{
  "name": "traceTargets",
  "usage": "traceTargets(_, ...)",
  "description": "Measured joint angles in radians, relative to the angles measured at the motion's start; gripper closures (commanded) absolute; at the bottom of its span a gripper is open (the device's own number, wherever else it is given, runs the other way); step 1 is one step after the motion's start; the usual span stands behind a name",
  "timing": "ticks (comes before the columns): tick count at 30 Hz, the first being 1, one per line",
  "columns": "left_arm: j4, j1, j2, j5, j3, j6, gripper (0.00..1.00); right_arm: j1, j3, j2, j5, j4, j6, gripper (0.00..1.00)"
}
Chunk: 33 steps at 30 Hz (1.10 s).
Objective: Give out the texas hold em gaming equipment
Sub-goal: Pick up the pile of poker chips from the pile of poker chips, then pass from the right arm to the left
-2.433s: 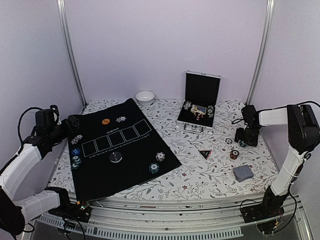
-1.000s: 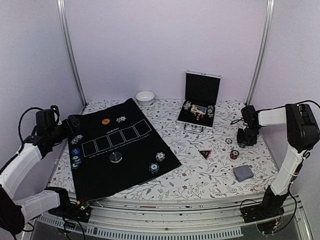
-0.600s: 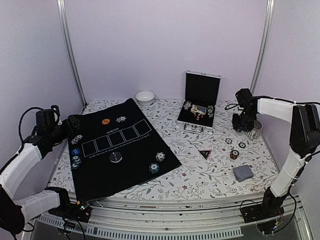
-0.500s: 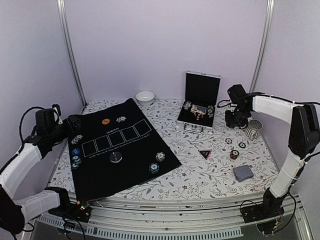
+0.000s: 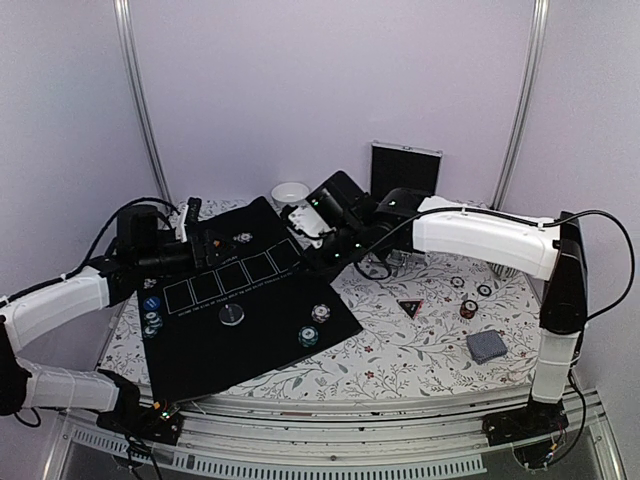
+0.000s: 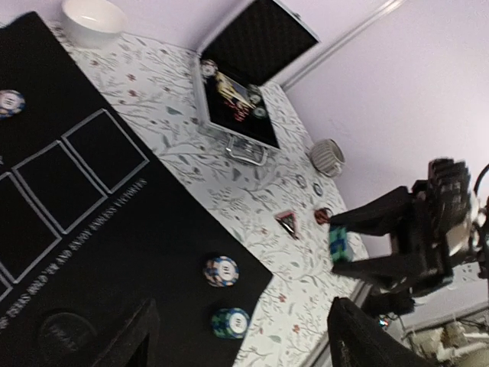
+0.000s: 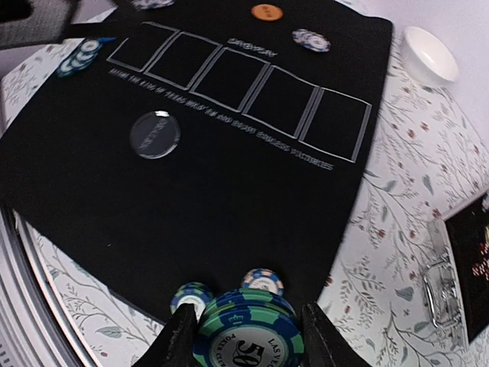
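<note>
one small stack of green-and-blue chips (image 7: 244, 327) shows at the bottom centre of the right wrist view, pinched by its rims in the right gripper (image 7: 248, 340) and held above the black mat (image 7: 229, 191), over the chip piles (image 7: 262, 280) near the mat's lower edge. the left gripper (image 6: 244, 348), at the bottom of its own view, hangs spread apart with nothing in it. the chips look hard, smooth and light, so the stack will likely shear or slide unless squeezed squarely across opposite edges and set down flat.
</note>
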Motion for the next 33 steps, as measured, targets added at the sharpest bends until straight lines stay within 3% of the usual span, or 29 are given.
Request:
traceTargets(8,0.113,-0.077,0.151,0.231,0.003,-0.068,0.19,0.097,0.01,0.058,-0.096,0.044,-0.114,0.98)
traceTargets(20,0.185,-0.174,0.312,0.347,0.023,-0.116,0.31,0.115,0.039,0.085,-0.114,0.063,-0.156,0.98)
traceTargets(25,0.185,-0.186,0.337,0.349,0.041,-0.115,0.45,0.116,0.055,0.096,-0.111,0.059,-0.159,0.98)
traceTargets(29,0.185,-0.195,0.37,0.354,0.056,-0.118,0.67,0.118,0.059,0.102,-0.099,0.054,-0.161,0.98)
traceTargets(33,0.183,-0.203,0.38,0.371,0.072,-0.11,0.98,0.118,0.059,0.115,-0.082,0.053,-0.163,0.98)
